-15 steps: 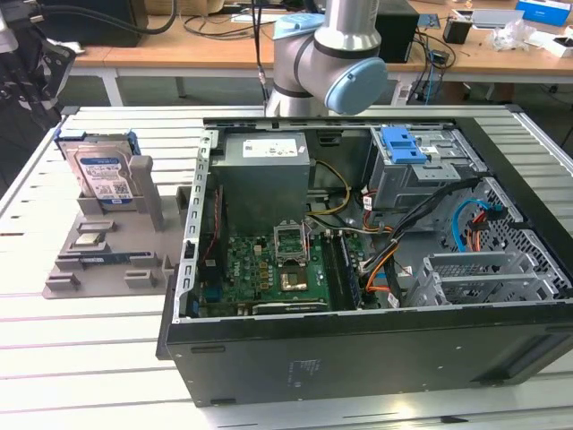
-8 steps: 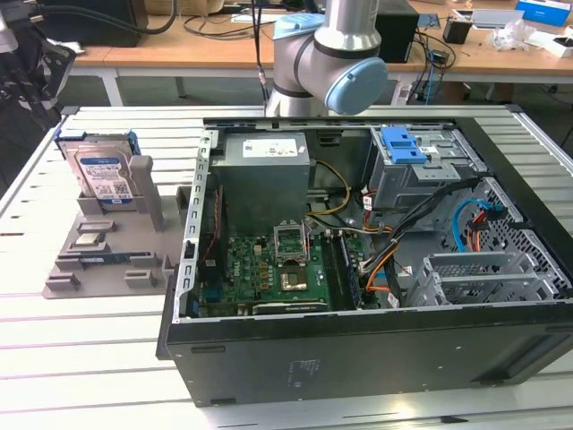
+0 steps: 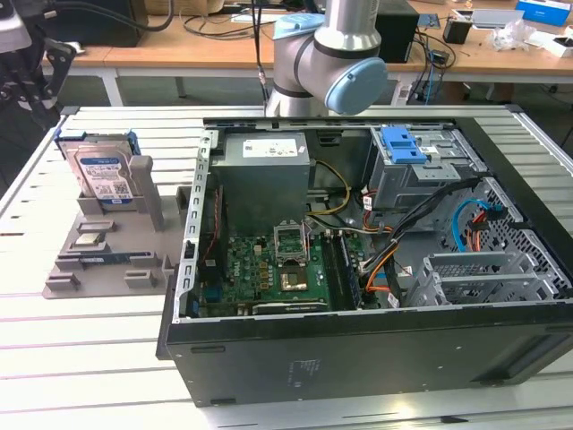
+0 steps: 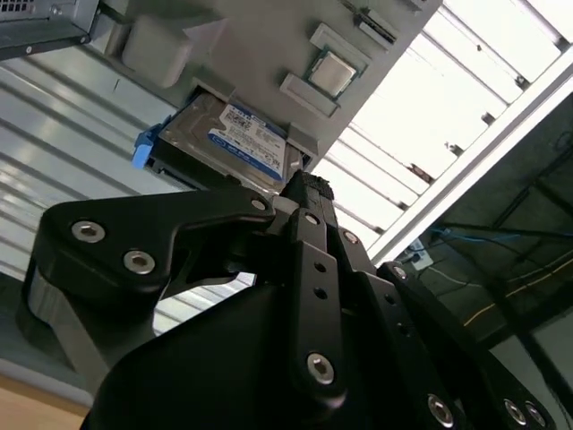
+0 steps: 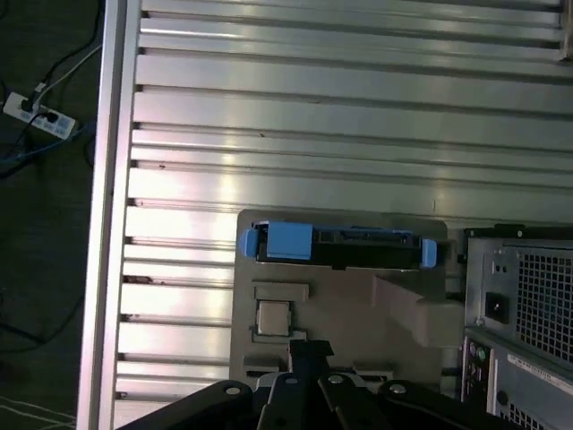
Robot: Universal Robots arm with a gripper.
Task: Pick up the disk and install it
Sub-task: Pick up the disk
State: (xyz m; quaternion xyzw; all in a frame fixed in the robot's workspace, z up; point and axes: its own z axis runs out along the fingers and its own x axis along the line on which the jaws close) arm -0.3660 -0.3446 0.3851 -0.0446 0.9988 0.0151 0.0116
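Pick approach in hand: gripper [image 4: 309,190] pinched closed and empty over the disk [image 3: 101,170], which stands on edge in the grey holder [image 3: 116,235], exterior view's upper left, outside the PC case [image 3: 358,349]; grabbing calls for jaws opened, squared across it.

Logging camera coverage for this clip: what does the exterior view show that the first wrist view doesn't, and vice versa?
Exterior view: the label on the disk, and the motherboard inside the open computer case. First wrist view: the disk's top edge from above, the gripper by the grey holder, a power strip on the floor. Both: the disk standing in that holder on the slatted table.
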